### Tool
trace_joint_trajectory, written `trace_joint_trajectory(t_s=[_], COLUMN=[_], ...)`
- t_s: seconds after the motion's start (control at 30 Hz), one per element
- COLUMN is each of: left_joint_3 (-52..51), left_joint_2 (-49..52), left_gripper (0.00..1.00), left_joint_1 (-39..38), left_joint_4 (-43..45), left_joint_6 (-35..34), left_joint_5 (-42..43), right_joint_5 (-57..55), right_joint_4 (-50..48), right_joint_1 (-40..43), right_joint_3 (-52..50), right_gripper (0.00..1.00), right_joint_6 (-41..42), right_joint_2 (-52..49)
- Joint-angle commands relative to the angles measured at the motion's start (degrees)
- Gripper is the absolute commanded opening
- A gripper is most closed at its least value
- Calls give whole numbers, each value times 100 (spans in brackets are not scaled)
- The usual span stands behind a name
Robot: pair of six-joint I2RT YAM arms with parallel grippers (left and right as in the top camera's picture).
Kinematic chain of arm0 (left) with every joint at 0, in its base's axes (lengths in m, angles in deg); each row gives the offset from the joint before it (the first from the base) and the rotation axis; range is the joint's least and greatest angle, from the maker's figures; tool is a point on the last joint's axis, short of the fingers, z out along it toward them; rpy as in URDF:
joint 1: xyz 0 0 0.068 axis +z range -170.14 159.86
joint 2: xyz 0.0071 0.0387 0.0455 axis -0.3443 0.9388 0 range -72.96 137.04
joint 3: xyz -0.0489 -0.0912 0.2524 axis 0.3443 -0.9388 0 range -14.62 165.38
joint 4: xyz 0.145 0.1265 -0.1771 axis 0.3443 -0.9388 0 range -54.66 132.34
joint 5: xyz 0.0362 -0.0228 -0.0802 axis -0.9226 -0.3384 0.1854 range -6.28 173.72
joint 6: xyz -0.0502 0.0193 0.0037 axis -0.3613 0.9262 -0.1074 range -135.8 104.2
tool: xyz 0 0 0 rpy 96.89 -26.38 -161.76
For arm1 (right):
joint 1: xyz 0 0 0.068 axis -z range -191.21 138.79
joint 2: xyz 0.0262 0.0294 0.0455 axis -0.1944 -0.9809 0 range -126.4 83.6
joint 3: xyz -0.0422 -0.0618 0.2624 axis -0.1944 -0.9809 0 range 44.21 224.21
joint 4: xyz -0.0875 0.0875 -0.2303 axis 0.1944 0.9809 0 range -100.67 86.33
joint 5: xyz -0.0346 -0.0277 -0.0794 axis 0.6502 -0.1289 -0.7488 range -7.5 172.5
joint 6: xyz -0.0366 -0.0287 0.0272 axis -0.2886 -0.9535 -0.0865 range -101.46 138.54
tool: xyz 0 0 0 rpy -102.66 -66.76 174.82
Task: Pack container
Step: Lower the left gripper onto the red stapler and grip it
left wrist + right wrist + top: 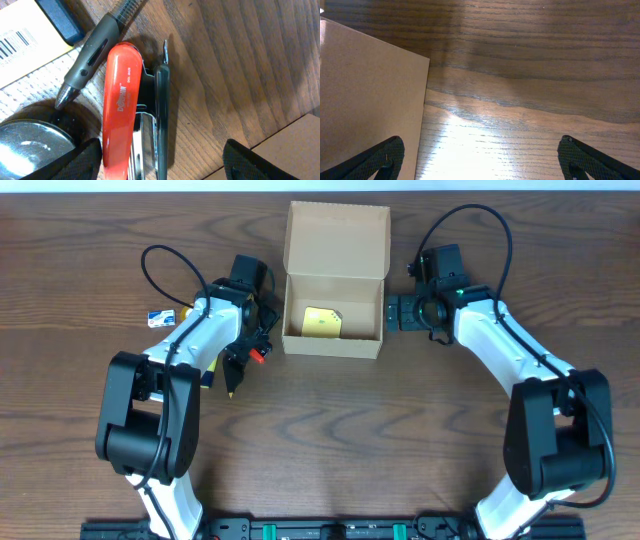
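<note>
Container (333,346), a plain brown cardboard box, sits at the far middle of the table (330,440) with its flap lid standing open behind it. A yellow item (322,322) lies inside, too small to identify.

Left hand (162,162) is spread wide and grips nothing. Its fingers (85,160) straddle a red stapler (117,100) lying on the wood. The finger at the picture's left sits right against the red top, contact unclear, and the other stands well clear. Right hand (482,165) is fully released and empty, over bare wood just beside the container's right wall.

From overhead, the left arm covers most of the stapler and the grey pen (95,50) next to it. A white label with a barcode (20,45), a dark blue block (60,17) and a shiny round metal piece (27,147) are cut off at the edges of the left wrist view.

White lettering runs along the stapler's top. It seems to read "DOLPHIN", and the smaller characters beside it are illegible.
</note>
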State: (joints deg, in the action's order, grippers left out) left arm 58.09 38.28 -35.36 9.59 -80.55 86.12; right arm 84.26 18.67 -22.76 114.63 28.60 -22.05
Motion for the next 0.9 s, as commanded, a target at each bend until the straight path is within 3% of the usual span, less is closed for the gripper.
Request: trace_joint_trajectory(t_s=[0.0, 0.37, 0.43, 0.6, 0.87], left_joint_3=[-37, -278, -278, -282, -282], left_joint_2=[98, 98, 98, 98, 98], left_gripper=[79, 78, 74, 55, 41], left_joint_1=[-13, -7, -7, -7, -7], left_joint_4=[-26, 22, 22, 22, 20], left_joint_6=[-63, -212, -212, -212, -190], left_joint_5=[-133, -127, -131, -136, -136], right_joint_5=[20, 20, 20, 20, 20], right_joint_4=[2, 2, 4, 4, 4], right_joint_1=[28, 26, 28, 28, 26], right_joint_3=[2, 2, 2, 2, 2], right_gripper=[99, 99, 99, 99, 99], right_joint_6=[61, 61, 61, 61, 61], right_joint_2=[-2, -2, -2, -2, -2])
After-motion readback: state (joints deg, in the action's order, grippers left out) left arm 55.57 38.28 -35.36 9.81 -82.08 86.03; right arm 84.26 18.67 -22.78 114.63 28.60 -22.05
